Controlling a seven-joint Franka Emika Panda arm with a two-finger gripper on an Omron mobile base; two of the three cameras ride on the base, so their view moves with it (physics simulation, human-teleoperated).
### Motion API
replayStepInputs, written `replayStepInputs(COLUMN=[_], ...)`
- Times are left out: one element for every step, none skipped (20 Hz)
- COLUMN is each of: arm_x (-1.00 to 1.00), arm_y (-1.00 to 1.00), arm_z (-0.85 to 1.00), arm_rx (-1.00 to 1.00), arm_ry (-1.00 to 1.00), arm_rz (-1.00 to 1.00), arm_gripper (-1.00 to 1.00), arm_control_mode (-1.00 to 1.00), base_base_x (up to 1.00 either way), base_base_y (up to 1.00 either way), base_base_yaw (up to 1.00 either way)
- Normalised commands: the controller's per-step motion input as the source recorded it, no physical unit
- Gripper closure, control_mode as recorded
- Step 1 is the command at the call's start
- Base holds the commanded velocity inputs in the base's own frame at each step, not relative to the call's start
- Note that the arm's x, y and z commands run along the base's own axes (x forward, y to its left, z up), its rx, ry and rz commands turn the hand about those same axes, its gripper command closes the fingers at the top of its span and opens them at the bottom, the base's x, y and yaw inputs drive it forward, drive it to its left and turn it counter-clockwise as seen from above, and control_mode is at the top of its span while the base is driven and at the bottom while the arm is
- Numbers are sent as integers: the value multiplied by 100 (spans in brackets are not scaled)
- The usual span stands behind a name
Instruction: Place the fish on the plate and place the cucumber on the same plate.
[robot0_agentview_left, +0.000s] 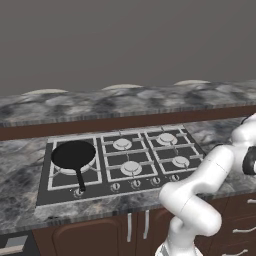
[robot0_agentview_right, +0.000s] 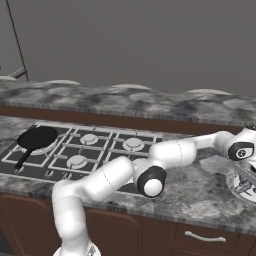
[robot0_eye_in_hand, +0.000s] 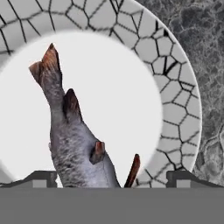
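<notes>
Fish (robot0_eye_in_hand: 72, 140) lies on the plate (robot0_eye_in_hand: 175, 105), on the flat white centre, tail toward the far side of the plate in the hand view, body running down between the tool's fingertips (robot0_eye_in_hand: 41, 178). Grey-silver body, dark dorsal fin, reddish-brown tail and small fins.

Tool (robot0_eye_in_hand: 111, 179) is directly over the fish, fingers wide apart, one on each side of the body with white plate visible between the right finger and the fish. Nothing clamped.

Plate has a pale cracked-mosaic rim around the white centre. It sits on the grey marbled counter (robot0_agentview_right: 200, 185) to the right of the hob, near the counter's front edge; in the right base view the plate (robot0_agentview_right: 235, 186) is at the frame's right edge with the fish (robot0_agentview_right: 244, 186) showing as a small dark shape on it, under the wrist.

The arm (robot0_agentview_right: 165, 155) reaches low across the counter's front from the base to that right end.

Gas hob (robot0_agentview_left: 125, 157) is set into the counter well left of the plate; a black long-handled frying pan (robot0_agentview_left: 73, 156) sits on its large left burner, handle pointing to the counter's front edge.
</notes>
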Motion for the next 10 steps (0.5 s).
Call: replayStepInputs(arm_x=[17, 16, 16, 13, 14, 11, 10, 8, 3, 0], arm_y=[-17, -15, -13, -8, -7, -2, -1, -1, 0, 0], arm_z=[63, 63, 65, 64, 64, 62, 63, 64, 64, 63], arm_rx=[23, 23, 22, 22, 21, 18, 17, 16, 15, 14], arm_ry=[7, 5, 2, 0, 0, 0, 0, 0, 0, 0], arm_rz=[1, 2, 2, 2, 2, 1, 1, 1, 1, 1], arm_gripper=[-100, -100, -100, -100, -100, -100, -100, -100, -100, -100], arm_control_mode=[-100, -100, -100, -100, -100, -100, -100, -100, -100, -100], base_base_x=[0, 0, 0, 0, 0, 0, 0, 0, 0, 0], base_base_y=[0, 0, 0, 0, 0, 0, 0, 0, 0, 0], base_base_yaw=[0, 0, 0, 0, 0, 0, 0, 0, 0, 0])
